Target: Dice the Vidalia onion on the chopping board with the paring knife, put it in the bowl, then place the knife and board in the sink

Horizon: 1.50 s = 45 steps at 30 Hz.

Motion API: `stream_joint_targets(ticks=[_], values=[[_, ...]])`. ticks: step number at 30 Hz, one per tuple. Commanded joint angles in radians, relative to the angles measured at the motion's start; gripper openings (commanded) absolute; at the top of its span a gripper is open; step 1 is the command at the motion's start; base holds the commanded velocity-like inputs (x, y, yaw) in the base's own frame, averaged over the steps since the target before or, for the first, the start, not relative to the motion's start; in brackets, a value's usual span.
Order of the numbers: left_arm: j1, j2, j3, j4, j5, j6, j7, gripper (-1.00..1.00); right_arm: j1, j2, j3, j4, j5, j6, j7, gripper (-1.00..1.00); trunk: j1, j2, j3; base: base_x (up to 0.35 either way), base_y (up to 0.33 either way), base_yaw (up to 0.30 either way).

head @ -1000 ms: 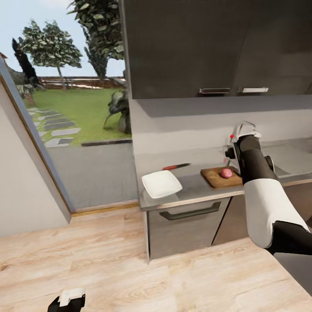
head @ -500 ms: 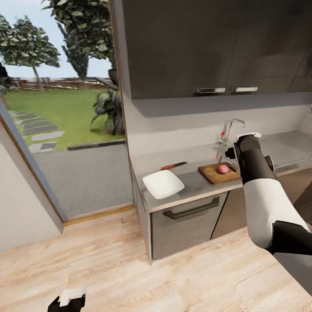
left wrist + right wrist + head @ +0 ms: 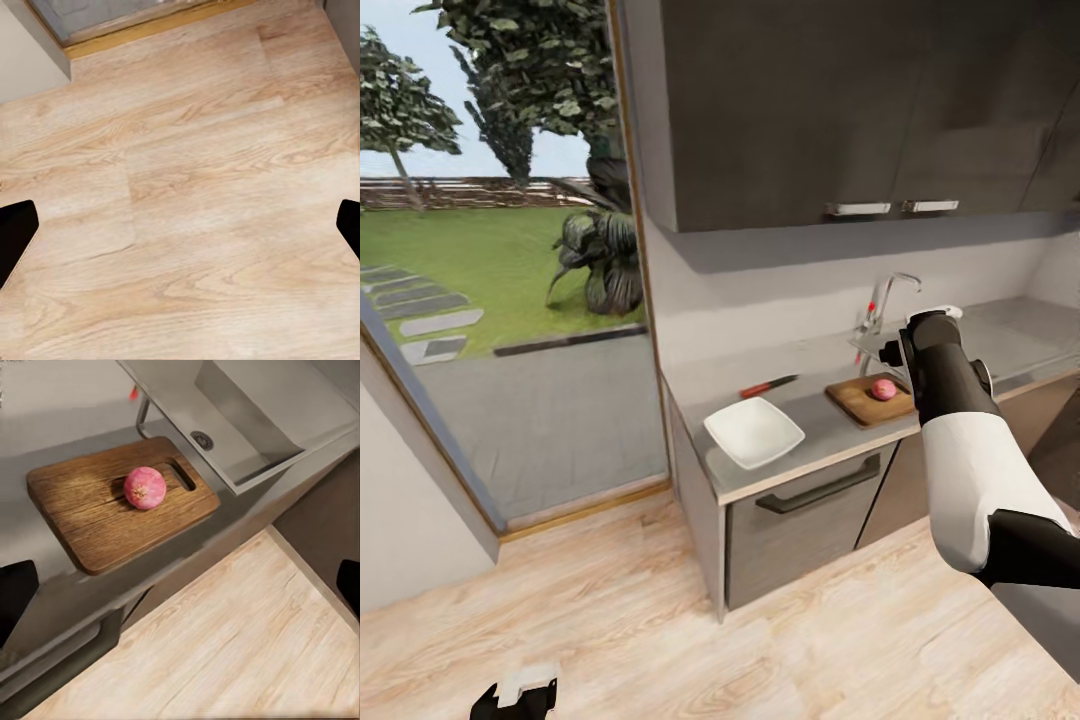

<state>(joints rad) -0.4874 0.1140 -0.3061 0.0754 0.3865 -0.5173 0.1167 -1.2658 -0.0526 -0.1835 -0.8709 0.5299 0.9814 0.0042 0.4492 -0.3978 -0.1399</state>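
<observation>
The pinkish Vidalia onion (image 3: 883, 389) (image 3: 145, 487) rests on the dark wooden chopping board (image 3: 863, 403) (image 3: 97, 521), which lies on the grey countertop (image 3: 820, 428) beside the steel sink (image 3: 244, 424). Further left, the paring knife (image 3: 767, 385) lies near the wall behind the white bowl (image 3: 753, 432). My right gripper (image 3: 180, 592) hangs open and empty above the counter's front edge, short of the board. In the head view my right arm (image 3: 955, 440) covers part of the sink. My left gripper (image 3: 180, 232) is open over bare floor, far from the counter.
A chrome faucet (image 3: 887, 298) with a red knob stands behind the board. Dark wall cabinets (image 3: 840, 100) hang over the counter, and a drawer with a bar handle (image 3: 815, 485) sits below it. A big glass opening (image 3: 510, 300) to a garden is at the left. Pale wooden floor (image 3: 660, 620) lies around.
The whole head view has shifted: the camera has turned and moved, so the counter sits a little more to the right. Both arms hold their pose. Nothing on the counter has moved.
</observation>
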Motion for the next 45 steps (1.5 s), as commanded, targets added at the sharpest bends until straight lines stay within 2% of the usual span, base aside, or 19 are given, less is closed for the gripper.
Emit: stream_joint_targets(ticks=[1, 20, 26, 39, 40, 43, 45], values=[[-0.001, 0.000, -0.009, 0.003, 0.003, -0.004, 0.003, 1.00, -0.001, 0.000, -0.001, 0.000, 0.001, 0.003, 0.000, 1.00, 0.001, -0.002, -0.002, 0.102, 0.308, -0.129], [-0.001, -0.002, -0.010, 0.003, 0.003, -0.003, 0.001, 1.00, -0.001, 0.000, -0.001, 0.000, 0.001, 0.003, 0.000, 1.00, 0.001, -0.002, -0.002, 0.114, 0.308, -0.120], [-0.001, -0.002, -0.010, 0.003, 0.003, 0.025, 0.000, 1.00, -0.001, 0.000, -0.001, 0.000, 0.001, 0.003, 0.000, 1.00, 0.001, -0.002, -0.002, 0.122, 0.308, -0.095], [-0.002, -0.002, -0.010, 0.003, 0.003, 0.037, 0.000, 1.00, -0.001, 0.005, -0.003, 0.003, -0.003, 0.005, 0.003, 1.00, 0.001, -0.002, -0.002, 0.140, 0.308, -0.015], [-0.001, -0.002, -0.010, 0.003, 0.003, 0.037, 0.000, 1.00, -0.001, 0.006, -0.008, 0.003, -0.003, 0.005, 0.003, 1.00, 0.001, -0.002, -0.002, 0.146, 0.308, 0.000], [-0.001, -0.002, -0.010, 0.003, 0.003, 0.037, 0.000, 1.00, -0.001, 0.009, -0.076, 0.003, -0.009, 0.005, 0.003, 1.00, 0.001, -0.002, -0.002, 0.146, 0.308, 0.000], [-0.002, -0.003, -0.010, 0.003, 0.003, 0.037, 0.000, 1.00, -0.001, 0.010, -0.147, 0.003, -0.011, 0.005, 0.003, 1.00, 0.001, -0.002, -0.002, 0.146, 0.308, 0.000]])
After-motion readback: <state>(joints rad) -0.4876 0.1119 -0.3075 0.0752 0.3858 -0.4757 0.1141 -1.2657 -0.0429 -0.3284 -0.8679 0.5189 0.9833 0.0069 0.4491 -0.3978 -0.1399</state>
